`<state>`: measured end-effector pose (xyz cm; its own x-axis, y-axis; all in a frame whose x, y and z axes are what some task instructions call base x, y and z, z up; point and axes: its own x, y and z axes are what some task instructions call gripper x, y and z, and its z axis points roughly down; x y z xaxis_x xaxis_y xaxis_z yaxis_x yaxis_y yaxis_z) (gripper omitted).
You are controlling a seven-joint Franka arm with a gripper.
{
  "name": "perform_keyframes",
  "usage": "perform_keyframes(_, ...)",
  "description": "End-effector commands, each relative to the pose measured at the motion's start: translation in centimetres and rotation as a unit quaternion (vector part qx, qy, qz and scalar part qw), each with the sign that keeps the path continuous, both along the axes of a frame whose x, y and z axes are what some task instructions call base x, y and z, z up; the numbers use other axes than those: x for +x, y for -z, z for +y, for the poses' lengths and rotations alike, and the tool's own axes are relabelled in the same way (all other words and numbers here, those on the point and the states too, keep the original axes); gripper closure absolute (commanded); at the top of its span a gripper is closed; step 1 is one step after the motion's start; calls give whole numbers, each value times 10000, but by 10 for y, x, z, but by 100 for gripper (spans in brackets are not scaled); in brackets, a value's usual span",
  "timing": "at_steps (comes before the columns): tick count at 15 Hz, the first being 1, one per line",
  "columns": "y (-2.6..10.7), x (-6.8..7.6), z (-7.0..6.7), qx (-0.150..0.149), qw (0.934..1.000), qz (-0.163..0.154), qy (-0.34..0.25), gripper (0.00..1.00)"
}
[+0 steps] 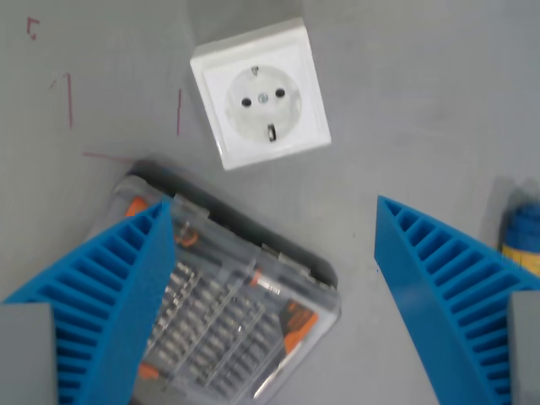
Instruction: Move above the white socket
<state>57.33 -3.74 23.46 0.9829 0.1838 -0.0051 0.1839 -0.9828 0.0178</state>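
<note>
The white socket (260, 95) is a square wall outlet with a round recess, lying flat on the grey table near the top middle of the wrist view. My gripper (274, 228) stands open below it, with nothing between its two blue ribbed fingers. The left finger (110, 312) overlaps a clear bit case; the right finger (447, 295) is over bare table. The socket lies beyond the fingertips, slightly toward the wrist view's left of the gap's middle.
A clear plastic screwdriver bit case (232, 312) with orange parts lies at the lower left, partly under the left finger. A blue and yellow object (521, 232) shows at the right edge. Red pen marks (69, 101) are on the table at the upper left.
</note>
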Motion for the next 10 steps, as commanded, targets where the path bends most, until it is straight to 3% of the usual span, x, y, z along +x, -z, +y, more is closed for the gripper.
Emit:
perform_keyframes(1,12,5,2,-125,9962,-328,-800,0)
perform_keyframes(10,42,19,4,-143,9948,-199,-991,0)
